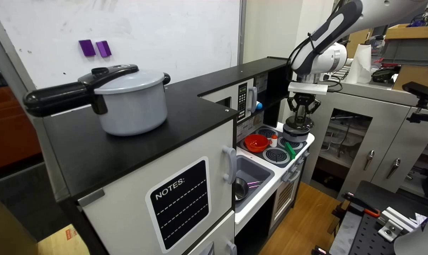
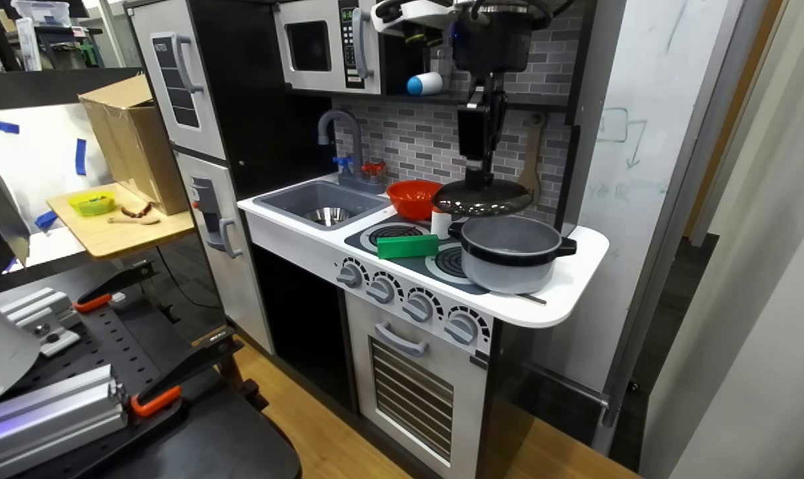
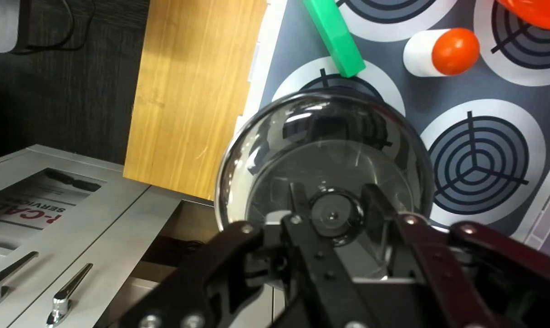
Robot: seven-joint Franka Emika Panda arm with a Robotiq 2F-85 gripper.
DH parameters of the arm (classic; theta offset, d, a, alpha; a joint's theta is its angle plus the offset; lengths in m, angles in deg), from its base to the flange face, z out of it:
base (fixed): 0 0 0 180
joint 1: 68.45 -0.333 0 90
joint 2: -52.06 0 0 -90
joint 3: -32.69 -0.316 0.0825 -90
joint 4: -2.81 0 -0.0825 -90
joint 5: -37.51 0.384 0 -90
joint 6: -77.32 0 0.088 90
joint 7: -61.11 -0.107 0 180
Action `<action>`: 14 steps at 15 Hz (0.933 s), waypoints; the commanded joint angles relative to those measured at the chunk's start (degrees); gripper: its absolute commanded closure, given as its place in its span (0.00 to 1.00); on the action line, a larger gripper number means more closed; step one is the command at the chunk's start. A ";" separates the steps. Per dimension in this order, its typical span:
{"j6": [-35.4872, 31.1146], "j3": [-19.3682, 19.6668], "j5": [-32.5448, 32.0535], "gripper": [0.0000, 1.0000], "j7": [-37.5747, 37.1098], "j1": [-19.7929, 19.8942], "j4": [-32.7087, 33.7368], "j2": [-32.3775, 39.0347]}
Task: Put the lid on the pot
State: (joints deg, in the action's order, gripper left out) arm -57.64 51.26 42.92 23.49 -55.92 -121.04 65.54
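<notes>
Clearly, the lid (image 2: 482,199) is a smoky, see-through dome with a shiny rim, looking almost black from the side, and a round knob (image 3: 333,215) sits at its middle. The jaws are clenched on that knob, one on either side, and bear the lid aloft, roughly level. It hangs above the pot (image 2: 508,274), a little off its mouth in an exterior view; how much gap lies between lid and rim is hard to judge. Grey, with a black band around its top and two stubby black handles, the pot shows a plain grey inside.

A red bowl (image 2: 414,199) stands further along, with an orange-topped white shaker (image 2: 440,225) between it and the pot. Set into the white tabletop (image 2: 590,253), a grey sink (image 2: 285,199) holds a shiny metal pan (image 1: 241,187). Off to one side, a yellow-green bowl (image 2: 92,203) holds things too small to name. A large pale pot (image 1: 136,113) with a long black handle stands on the black upper surface.

The pot is near the tabletop's rounded end, with a bare white strip running past one handle to the edge. A thin grey strip (image 2: 534,299) lies at its foot. On the sink side lies a green block (image 2: 407,246), one end over a burner ring. Another burner (image 3: 477,164) shows whole between the lid and the tiled wall (image 2: 408,136), where a shelf (image 2: 532,101) juts out higher up.
</notes>
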 commanded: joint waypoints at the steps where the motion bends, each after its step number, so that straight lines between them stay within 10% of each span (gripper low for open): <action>1: -0.67 -0.39 0.77 0.92 -0.31 0.21 0.61 0.87; 14: -1.59 0.39 1.07 0.92 -2.41 0.64 0.69 2.81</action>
State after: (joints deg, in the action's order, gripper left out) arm -58.21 51.65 43.08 21.89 -55.71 -120.94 67.47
